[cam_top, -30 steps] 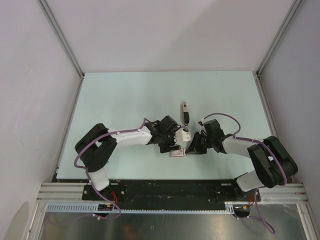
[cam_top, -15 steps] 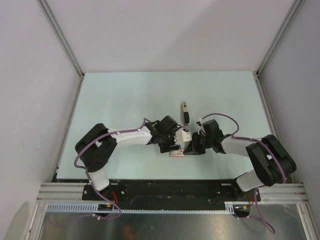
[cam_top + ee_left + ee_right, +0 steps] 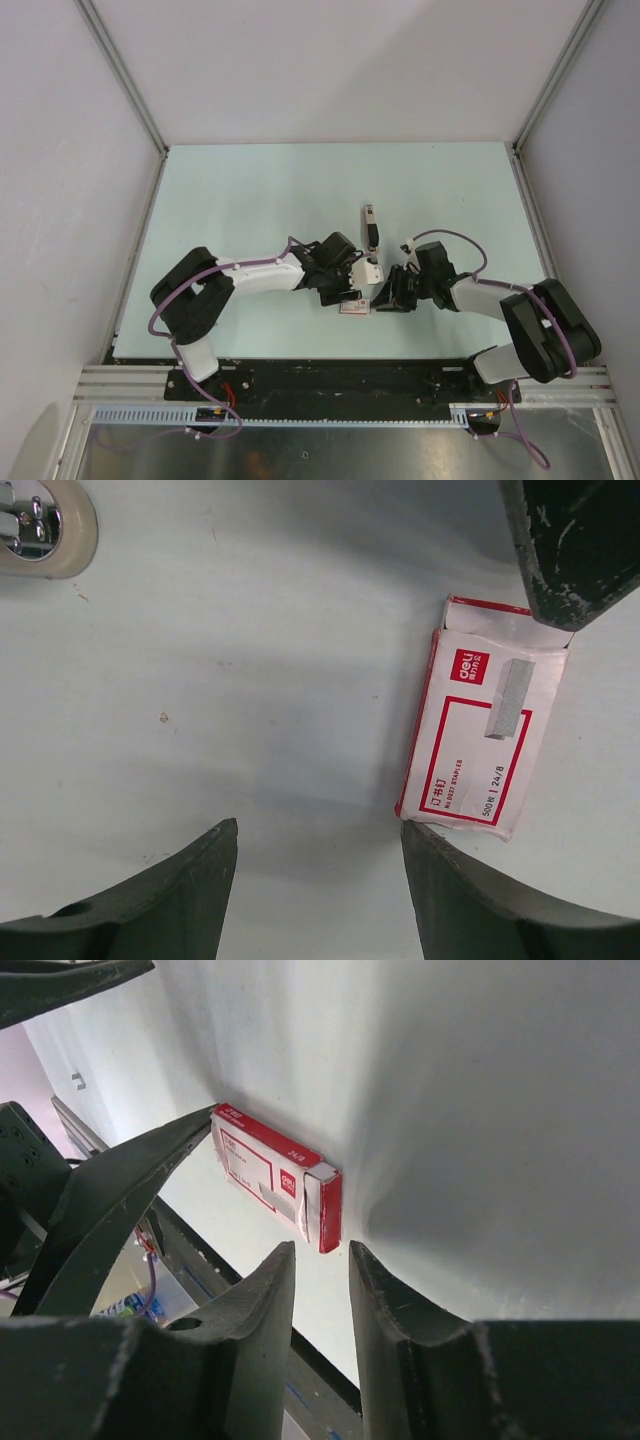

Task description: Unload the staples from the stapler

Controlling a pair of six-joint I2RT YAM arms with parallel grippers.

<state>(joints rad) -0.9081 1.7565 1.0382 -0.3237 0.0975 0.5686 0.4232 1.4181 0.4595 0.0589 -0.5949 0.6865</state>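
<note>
The slim black-and-grey stapler (image 3: 371,226) lies on the table beyond both grippers, touched by neither, and its end shows at the top left of the left wrist view. My left gripper (image 3: 347,288) (image 3: 318,830) is open and empty, low over bare table, with its right fingertip at the near corner of the red-and-white staple box (image 3: 485,720). My right gripper (image 3: 386,296) (image 3: 322,1255) has its jaws a narrow gap apart with nothing between them. It points at the end of the staple box (image 3: 275,1175) from the right, just short of it.
The staple box (image 3: 354,306) lies between the two grippers. The stapler's pale end with a chrome part is toward the grippers. A left finger (image 3: 110,1200) shows close in the right wrist view. The table's near edge runs just below.
My right arm has shifted slightly right and toward the near edge, its gripper staying by the staple box. The left arm, stapler and box have not moved.
</note>
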